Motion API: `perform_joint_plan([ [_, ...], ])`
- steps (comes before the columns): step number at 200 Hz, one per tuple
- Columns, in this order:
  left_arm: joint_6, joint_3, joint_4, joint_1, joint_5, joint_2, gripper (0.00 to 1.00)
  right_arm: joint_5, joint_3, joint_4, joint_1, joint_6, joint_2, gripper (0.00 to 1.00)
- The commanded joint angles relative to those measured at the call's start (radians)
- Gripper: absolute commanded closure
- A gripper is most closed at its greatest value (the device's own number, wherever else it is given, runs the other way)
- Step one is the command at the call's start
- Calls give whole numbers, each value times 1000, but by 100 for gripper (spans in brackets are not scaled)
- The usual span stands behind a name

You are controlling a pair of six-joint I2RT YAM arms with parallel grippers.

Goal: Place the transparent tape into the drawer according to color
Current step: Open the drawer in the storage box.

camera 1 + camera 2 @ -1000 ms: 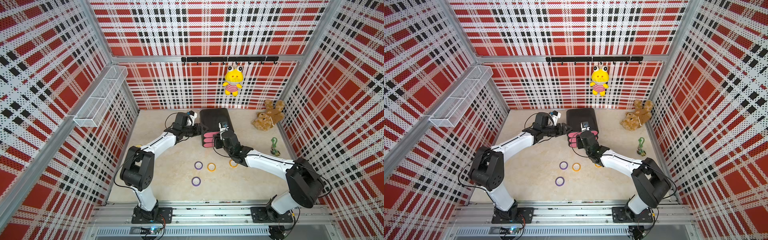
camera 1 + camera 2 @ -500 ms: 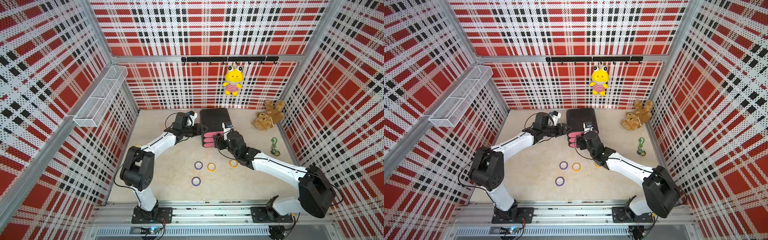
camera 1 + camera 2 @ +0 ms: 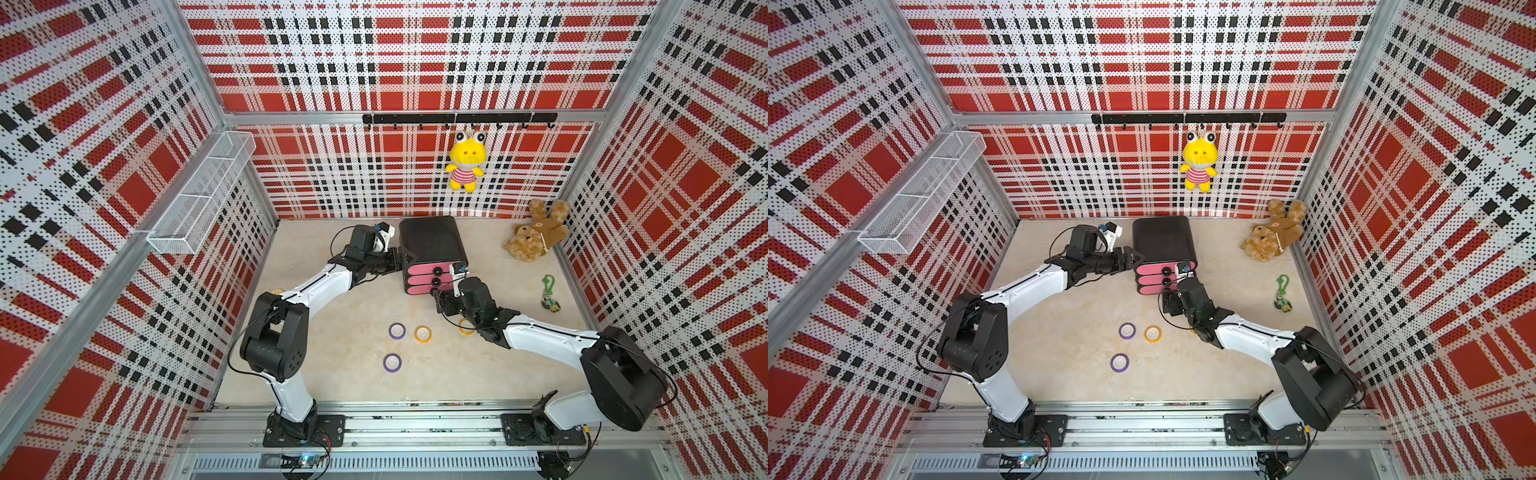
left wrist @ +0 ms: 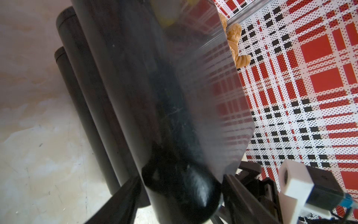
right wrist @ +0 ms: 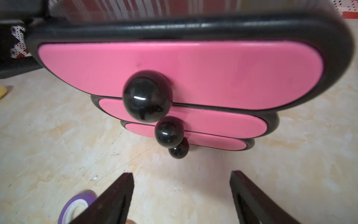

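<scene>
A black drawer unit [image 3: 430, 241] with three pink fronts [image 5: 193, 73], all closed, stands at the back of the table. My left gripper [image 3: 397, 262] [image 4: 181, 177] is part open around the unit's rounded left edge. My right gripper [image 3: 440, 301] [image 5: 182, 174] hangs open and empty just in front of the drawer knobs [image 5: 147, 96]. In both top views two purple tape rolls [image 3: 397, 331] [image 3: 392, 362] [image 3: 1127, 331] and an orange one [image 3: 423, 333] [image 3: 1153, 333] lie flat on the table. Another orange roll [image 3: 464, 328] is partly hidden under my right arm. A purple roll [image 5: 77, 205] shows beside my right finger.
A brown teddy bear [image 3: 538, 230] lies in the back right corner, with a green keychain [image 3: 550, 293] nearer the right wall. A yellow plush [image 3: 465, 166] hangs from a black hook rail [image 3: 457, 118]. A white wire basket [image 3: 199, 195] juts from the left wall.
My right gripper has drawn back from the drawer fronts toward the table's front, and its jaws have spread wider. The left arm and the tape rolls have stayed put.
</scene>
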Motion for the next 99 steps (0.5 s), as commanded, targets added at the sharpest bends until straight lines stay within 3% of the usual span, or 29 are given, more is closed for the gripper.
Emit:
perform_joint_plan([
  [1,23,20,-17,0,12,19,27,-9,35,67,-9,-13,45,15],
  [99,26,18,-18,5,20,19,26,-20,79,141,-14,2,133,19],
])
